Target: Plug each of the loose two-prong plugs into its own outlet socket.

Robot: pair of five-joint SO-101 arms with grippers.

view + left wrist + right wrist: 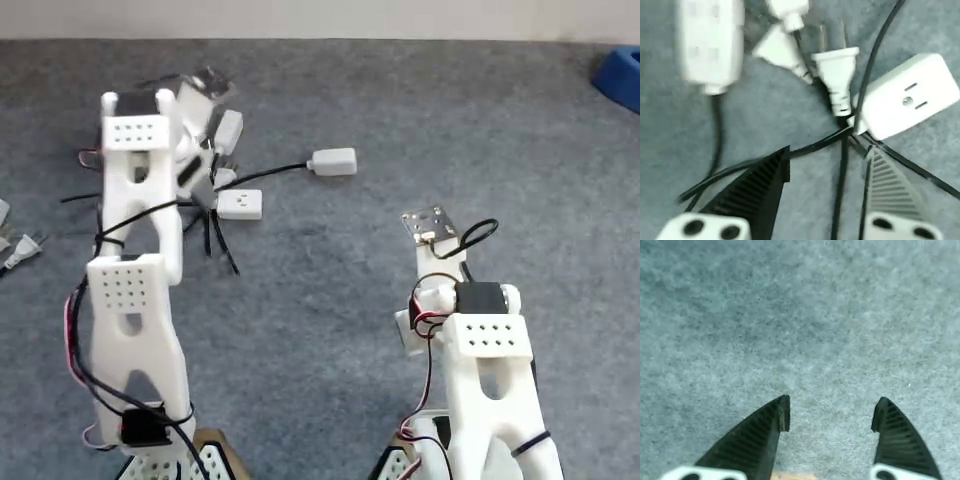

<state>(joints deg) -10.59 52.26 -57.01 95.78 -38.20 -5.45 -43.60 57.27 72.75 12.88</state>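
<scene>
My left gripper (829, 152) is open above a tangle of black cords (840, 165). Just beyond its fingertips lies a white two-prong plug (837, 65) with its prongs pointing away. A white outlet socket (907, 97) lies beside that plug, face up. Two more white outlet blocks (710, 40) and another white plug (782, 50) lie farther off. From above, the left arm stands over this cluster (205, 150), close to an outlet socket (240, 204). A further outlet (333, 161) lies to the right. My right gripper (834, 402) is open over bare carpet, holding nothing.
A loose white plug (20, 250) lies at the far left edge of the grey carpet (330, 290). A blue object (620, 78) sits at the back right corner. The right arm's gripper (432, 228) stands right of centre, apart from all cords.
</scene>
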